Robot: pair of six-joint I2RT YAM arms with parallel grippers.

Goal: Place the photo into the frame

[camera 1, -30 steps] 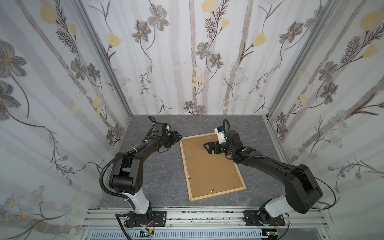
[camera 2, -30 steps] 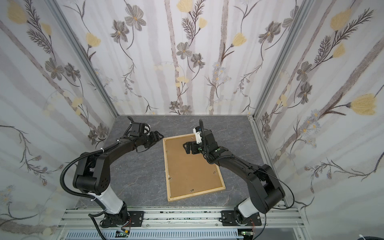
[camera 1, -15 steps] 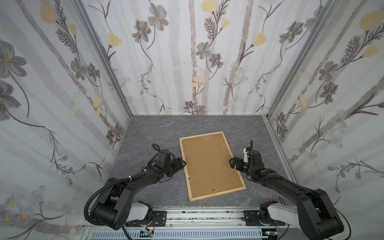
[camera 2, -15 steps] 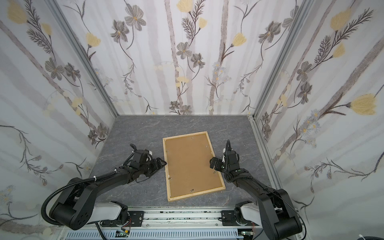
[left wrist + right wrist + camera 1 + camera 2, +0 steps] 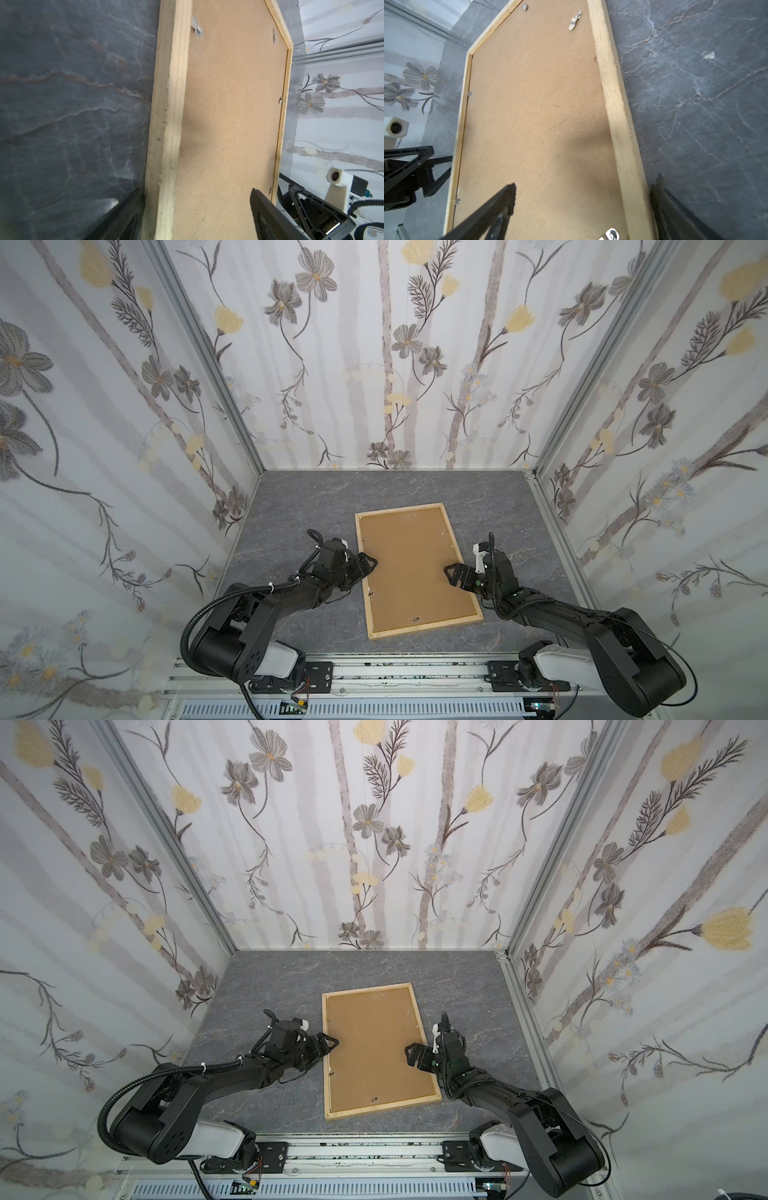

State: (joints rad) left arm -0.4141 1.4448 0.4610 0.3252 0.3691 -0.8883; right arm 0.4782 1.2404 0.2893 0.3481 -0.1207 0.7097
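The frame [image 5: 428, 627] lies back-up on the table [image 5: 299, 506], lower centre in both top views. The left claw [image 5: 367, 566] and right claw [image 5: 451, 576], both spread, straddle its long rails, apparently in contact.

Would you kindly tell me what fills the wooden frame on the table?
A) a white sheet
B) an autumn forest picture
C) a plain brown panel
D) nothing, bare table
C: the frame holds a plain brown backing panel with metal clips at its edges.
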